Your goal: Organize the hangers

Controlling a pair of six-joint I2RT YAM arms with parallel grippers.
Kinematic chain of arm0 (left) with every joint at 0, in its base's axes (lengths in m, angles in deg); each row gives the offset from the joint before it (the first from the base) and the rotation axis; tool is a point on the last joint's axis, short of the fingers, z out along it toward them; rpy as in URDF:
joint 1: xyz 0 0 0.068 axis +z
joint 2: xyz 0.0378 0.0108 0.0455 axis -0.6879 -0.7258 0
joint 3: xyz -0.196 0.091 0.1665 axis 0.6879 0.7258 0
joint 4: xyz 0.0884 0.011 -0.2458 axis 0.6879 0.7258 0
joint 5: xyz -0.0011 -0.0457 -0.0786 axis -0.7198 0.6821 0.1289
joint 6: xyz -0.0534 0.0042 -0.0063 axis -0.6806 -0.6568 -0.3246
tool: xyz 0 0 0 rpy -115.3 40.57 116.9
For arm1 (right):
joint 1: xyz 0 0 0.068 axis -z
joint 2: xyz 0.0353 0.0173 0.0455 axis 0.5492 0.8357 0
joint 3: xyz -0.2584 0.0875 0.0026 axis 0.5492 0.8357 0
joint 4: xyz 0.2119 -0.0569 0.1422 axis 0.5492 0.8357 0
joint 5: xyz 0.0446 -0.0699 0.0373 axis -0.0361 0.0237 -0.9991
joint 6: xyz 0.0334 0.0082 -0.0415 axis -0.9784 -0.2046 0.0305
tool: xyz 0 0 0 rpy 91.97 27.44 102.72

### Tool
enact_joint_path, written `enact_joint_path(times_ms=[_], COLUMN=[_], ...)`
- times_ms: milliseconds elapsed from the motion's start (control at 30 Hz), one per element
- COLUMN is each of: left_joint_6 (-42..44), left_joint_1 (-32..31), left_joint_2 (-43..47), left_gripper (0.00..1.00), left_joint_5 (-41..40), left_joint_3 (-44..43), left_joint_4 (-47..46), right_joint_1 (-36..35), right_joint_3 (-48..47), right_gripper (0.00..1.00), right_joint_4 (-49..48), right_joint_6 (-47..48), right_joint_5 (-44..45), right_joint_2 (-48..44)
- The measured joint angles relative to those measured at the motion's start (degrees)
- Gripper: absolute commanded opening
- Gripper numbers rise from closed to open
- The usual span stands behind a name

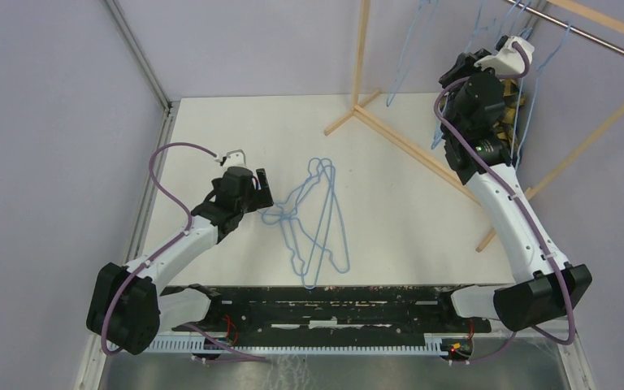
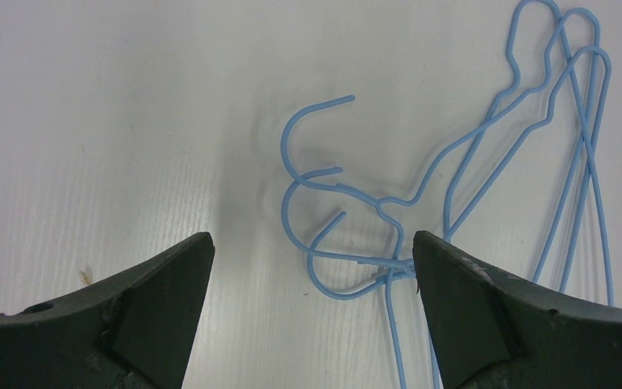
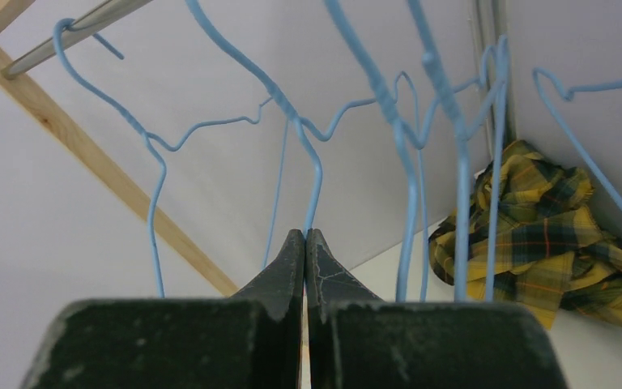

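Three light-blue wire hangers [image 1: 317,219] lie overlapped on the white table, hooks pointing left. My left gripper [image 1: 264,188] hovers just left of them, open. In the left wrist view their hooks [image 2: 324,178] lie ahead of and between the spread fingers of the left gripper [image 2: 312,243], and the right finger's tip is beside the twisted necks. My right gripper [image 1: 520,49] is raised at the rack. In the right wrist view the right gripper [image 3: 305,235] is shut on the thin wire of a hanging hanger [image 3: 296,121]. Several more hangers [image 3: 409,162] hang beside it.
A wooden rack frame [image 1: 406,142] stands at the back right, carrying a metal rail [image 1: 585,32]. A yellow-black plaid cloth [image 3: 534,235] lies on the table beneath the rack. Grey walls close off the left and back sides.
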Motion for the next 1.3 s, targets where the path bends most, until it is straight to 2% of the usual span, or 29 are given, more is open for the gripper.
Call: enact_joint_path(times_ms=[233, 600, 967, 1300], left_joint_6=[0.00, -0.02, -0.02, -0.02], left_joint_1=[0.00, -0.07, -0.46, -1.14], left_joint_2=[0.00, 0.00, 0.00, -0.04], left_gripper=[1.00, 1.00, 1.00, 1.00], left_joint_5=[0.07, 0.57, 1.53, 1.62], left_joint_3=[0.04, 0.42, 0.44, 0.50], left_joint_4=[-0.04, -0.17, -0.20, -0.24], right_joint_1=[2.29, 7.61, 13.29, 15.47], right_joint_3=[3.50, 11.10, 16.41, 18.23], right_gripper=[0.01, 0.01, 0.01, 0.01], right_joint_4=[-1.51, -1.64, 2.80, 5.86], right_joint_6=[0.68, -0.17, -1.38, -2.54], right_joint_5=[4.07, 7.08, 8.24, 11.39], right_joint_2=[-2.45, -11.37, -21.97, -26.91])
